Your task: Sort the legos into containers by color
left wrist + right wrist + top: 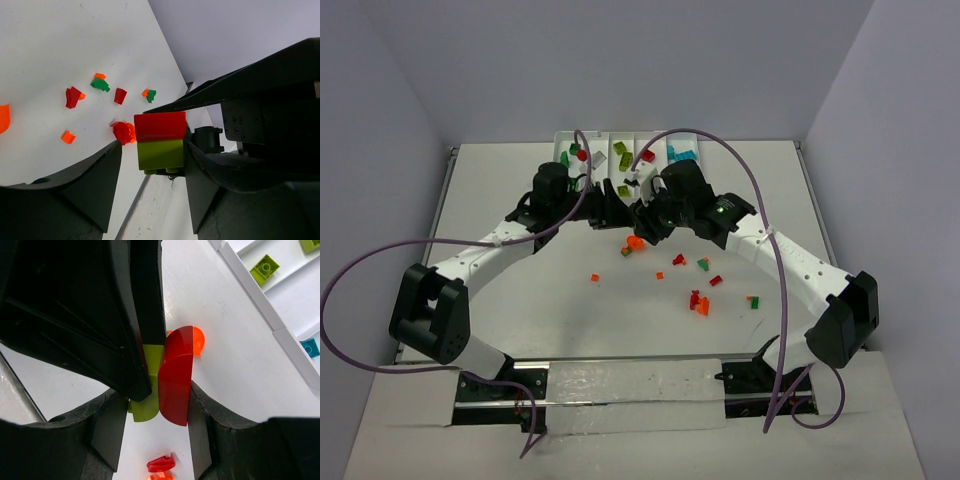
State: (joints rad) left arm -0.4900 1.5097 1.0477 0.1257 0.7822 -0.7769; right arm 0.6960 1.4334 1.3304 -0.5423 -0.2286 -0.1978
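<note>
A stack of a red brick (pixel 160 126) on a lime brick (pixel 160 155) hangs between both grippers above the table. In the right wrist view my right gripper (pixel 157 395) is shut on it, one finger on the lime brick (pixel 144 407), the other on the red brick (pixel 175 385). My left gripper (pixel 153 150) stands round the same stack: its right finger touches, its left finger (pixel 102 175) is a little apart. In the top view both grippers, left (pixel 615 205) and right (pixel 640 215), meet just in front of the white tray (pixel 630 135); the stack is hidden there.
The tray's compartments hold green, lime (pixel 620 155), red (pixel 647 157) and teal (pixel 680 155) bricks. An orange brick (pixel 634 243) lies under the grippers. Loose red, orange and green bits (pixel 700 300) are scattered near and to the right. The tray wall (pixel 250 285) is close.
</note>
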